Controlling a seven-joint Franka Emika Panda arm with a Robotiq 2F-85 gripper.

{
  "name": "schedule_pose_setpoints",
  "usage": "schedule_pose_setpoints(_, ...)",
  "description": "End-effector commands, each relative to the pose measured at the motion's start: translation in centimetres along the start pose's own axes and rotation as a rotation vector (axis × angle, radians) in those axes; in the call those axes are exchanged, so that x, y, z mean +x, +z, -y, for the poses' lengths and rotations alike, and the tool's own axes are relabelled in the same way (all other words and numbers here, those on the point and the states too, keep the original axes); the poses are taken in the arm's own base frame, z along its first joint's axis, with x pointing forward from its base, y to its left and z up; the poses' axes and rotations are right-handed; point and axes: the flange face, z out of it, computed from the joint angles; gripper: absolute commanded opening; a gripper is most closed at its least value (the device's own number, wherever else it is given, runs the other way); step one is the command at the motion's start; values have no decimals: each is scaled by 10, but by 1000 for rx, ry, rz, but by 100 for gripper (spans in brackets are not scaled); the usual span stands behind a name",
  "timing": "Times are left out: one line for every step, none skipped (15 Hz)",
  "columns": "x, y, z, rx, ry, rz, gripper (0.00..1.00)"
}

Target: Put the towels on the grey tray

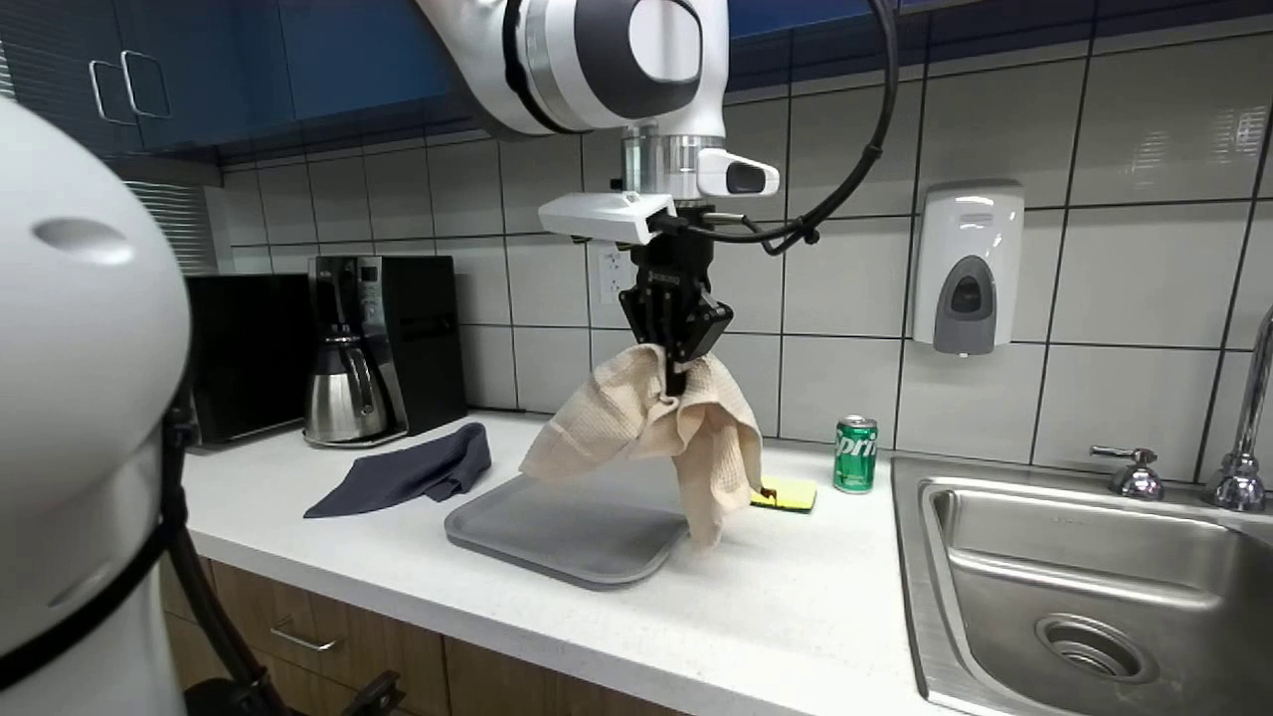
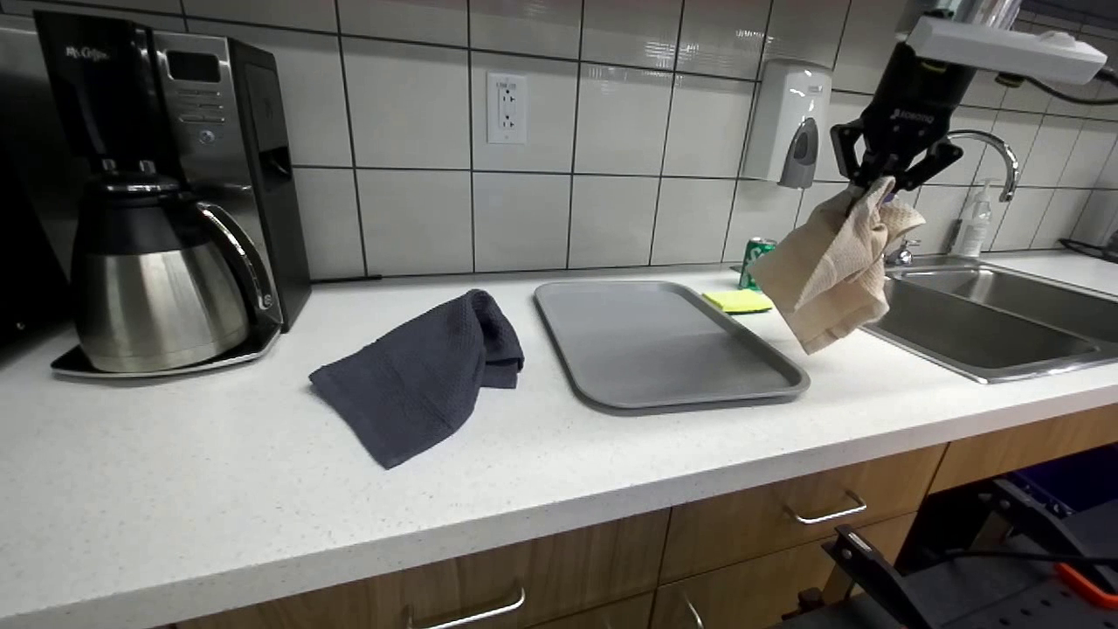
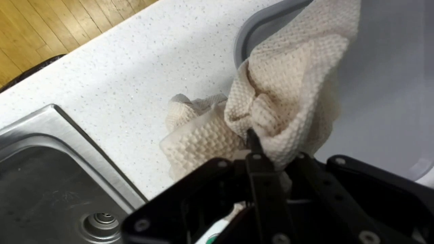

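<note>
By one edge of the grey tray [image 2: 664, 349], aloft: one beige towel [image 2: 834, 271], pinched by the gripper [image 1: 676, 376]; near the opposite edge: one rumpled dark-blue towel [image 2: 424, 376].

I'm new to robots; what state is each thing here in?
Beige towel: bunched, hanging
End effector: shut on that towel
Dark towel: rumpled, on the counter
Grey tray: lying flat
Sponge: lying flat
Soda can: upright
Carafe: standing in the coffee maker
Drawers: closed
Blue cabinets: closed
</note>
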Motion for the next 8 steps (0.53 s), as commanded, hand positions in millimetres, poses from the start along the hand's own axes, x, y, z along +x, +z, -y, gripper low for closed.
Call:
schedule_pose_setpoints(2, -12, 21, 32, -71, -2, 3)
schedule_pose_setpoints(3, -13, 26, 35, -87, -5, 3)
schedule_pose_setpoints(5, -14, 32, 36, -103, -7, 3)
schedule_pose_setpoints(6, -15, 37, 39, -115, -9, 3)
schedule_pose_setpoints(7, -16, 42, 42, -126, -10, 3)
schedule_pose_setpoints(8, -15, 45, 46, -138, -11, 3)
schedule_pose_setpoints(8, -14, 50, 49, -148, -7, 3)
schedule_pose_setpoints(8, -12, 53, 51, -158, -5, 3)
